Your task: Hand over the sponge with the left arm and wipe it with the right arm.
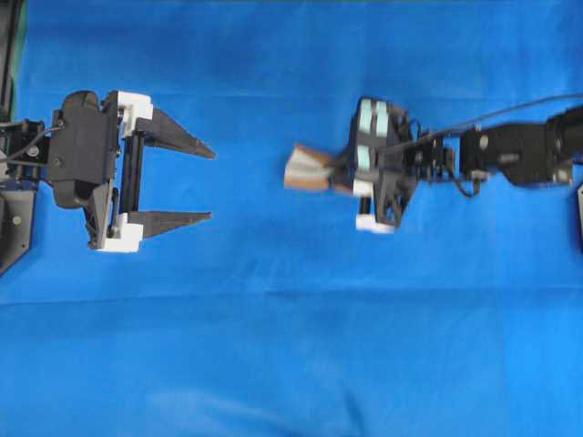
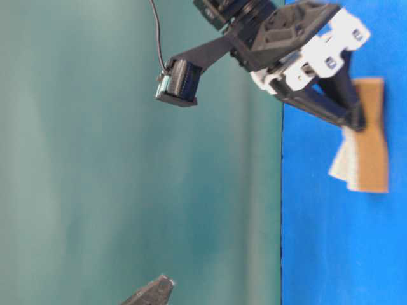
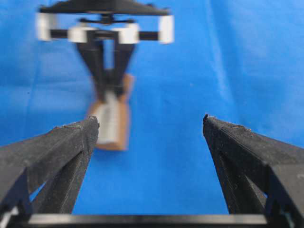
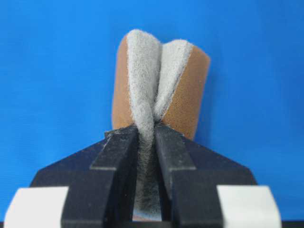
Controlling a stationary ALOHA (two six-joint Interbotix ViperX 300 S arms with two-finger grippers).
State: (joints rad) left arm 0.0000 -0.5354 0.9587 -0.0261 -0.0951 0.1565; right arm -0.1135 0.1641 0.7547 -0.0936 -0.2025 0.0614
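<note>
Since the sponge [image 4: 159,88] folds where the right gripper [image 4: 146,135] clenches its middle, it's soft and light; left gripper [image 1: 209,184] gapes empty, so grab mid-body.

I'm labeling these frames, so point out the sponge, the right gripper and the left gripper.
sponge [image 4: 161,85], right wrist view, folded grey top.
right gripper [image 4: 146,135], right wrist view, between fingertips pinching the sponge.
left gripper [image 1: 211,185], overhead view, midway between open fingertips.
</note>
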